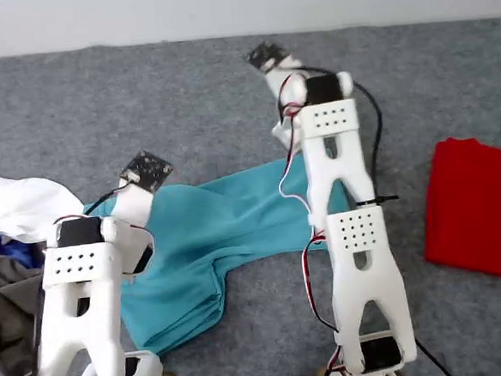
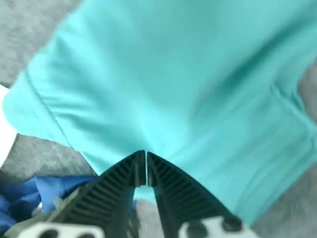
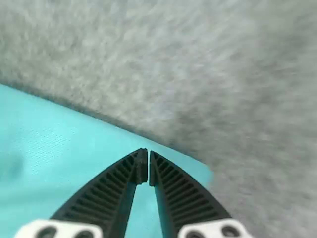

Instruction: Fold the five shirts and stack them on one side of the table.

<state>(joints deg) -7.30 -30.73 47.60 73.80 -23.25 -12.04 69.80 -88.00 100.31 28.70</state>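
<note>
**Step in hand.** We judge this to be the fold of the second shirt. One red shirt already lies folded at the right edge of the frame, and the teal shirt is being worked on.

**Teal shirt.** It lies mid-frame on the grey desk, spread unevenly. A broad band runs from centre-left up toward the middle, and a bunched, wrinkled mass hangs toward the lower left. The cloth is thin and limp, with a hem seam showing in the left wrist view. It is not yet flat or squared.

**Left tool**. The jaws are closed to a hairline gap, with the tips above the teal cloth near its left edge, just beside the pile. We cannot tell whether a fold is pinched between them.

**Right tool**. The jaws are likewise closed tip to tip, at the shirt's upper edge where the teal meets bare desk. Here too we cannot tell whether cloth is pinched.

**Pile**. White, blue and grey shirts are heaped at the left edge, unfolded and touching the teal shirt.

**Next move, as we judge it.** The cloth needs a sure grip at both edges and an even pull to flatten the bunched part. Then it can be folded over and carried to the red shirt.
</note>
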